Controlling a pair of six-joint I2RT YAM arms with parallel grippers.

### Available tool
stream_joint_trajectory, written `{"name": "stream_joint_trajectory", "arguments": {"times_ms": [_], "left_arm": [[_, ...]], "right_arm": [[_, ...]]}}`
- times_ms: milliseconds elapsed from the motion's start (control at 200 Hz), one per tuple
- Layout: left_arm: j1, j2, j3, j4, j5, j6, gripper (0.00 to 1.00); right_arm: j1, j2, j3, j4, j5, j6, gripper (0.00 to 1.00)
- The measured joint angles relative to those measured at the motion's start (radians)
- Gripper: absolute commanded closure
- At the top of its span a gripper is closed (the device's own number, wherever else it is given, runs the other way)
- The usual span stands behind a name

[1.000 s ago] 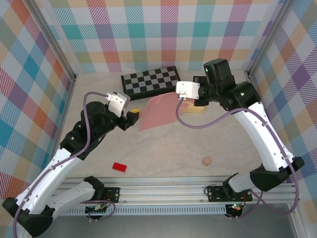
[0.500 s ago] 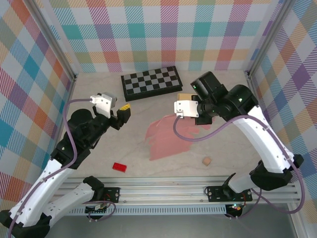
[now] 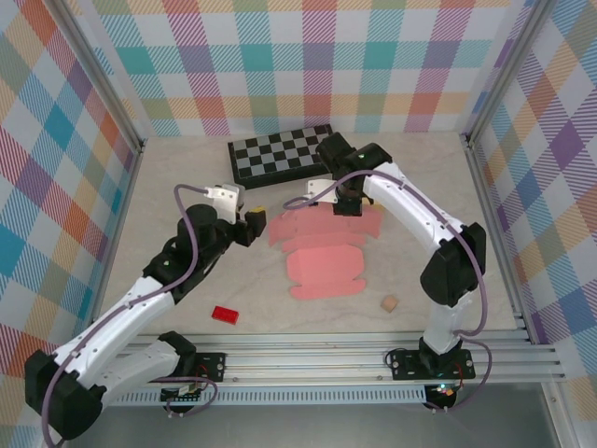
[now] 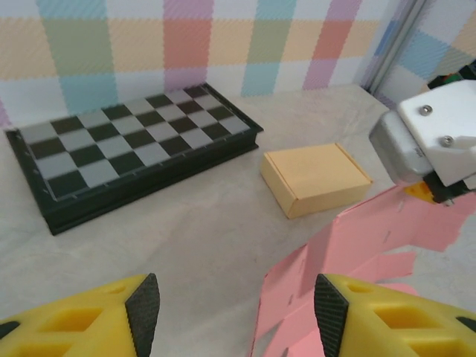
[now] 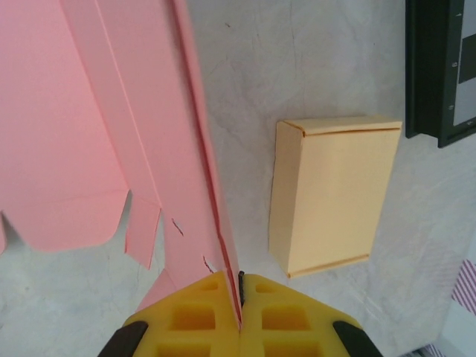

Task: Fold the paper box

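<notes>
Right wrist view shows you the right gripper (image 5: 239, 301) pinched tight on the far edge of the pink box blank (image 5: 89, 134). That edge is raised, while the rest lies flat mid-worktop, just in front of the small tan box (image 5: 335, 193) and the chessboard (image 3: 284, 154) near the far edge. You look to be at the start: the sheet is unfolded, with no wall raised. Your left gripper (image 3: 254, 224) hangs wide open and empty, just beside the blank's left edge. Next, I'd judge, it must catch a side flap and crease it along a score while the right one anchors.
</notes>
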Motion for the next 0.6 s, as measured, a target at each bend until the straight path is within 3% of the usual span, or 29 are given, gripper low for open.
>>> {"name": "stream_joint_trajectory", "arguments": {"times_ms": [270, 600], "left_arm": [[0.088, 0.207, 0.001, 0.105, 0.145, -0.022, 0.43], [0.129, 0.396, 0.153, 0.037, 0.324, 0.081, 0.45]], "right_arm": [[-0.074, 0.0, -0.125, 0.145, -0.137, -0.038, 1.0], [-0.097, 0.0, -0.208, 0.231, -0.232, -0.087, 1.0]]}}
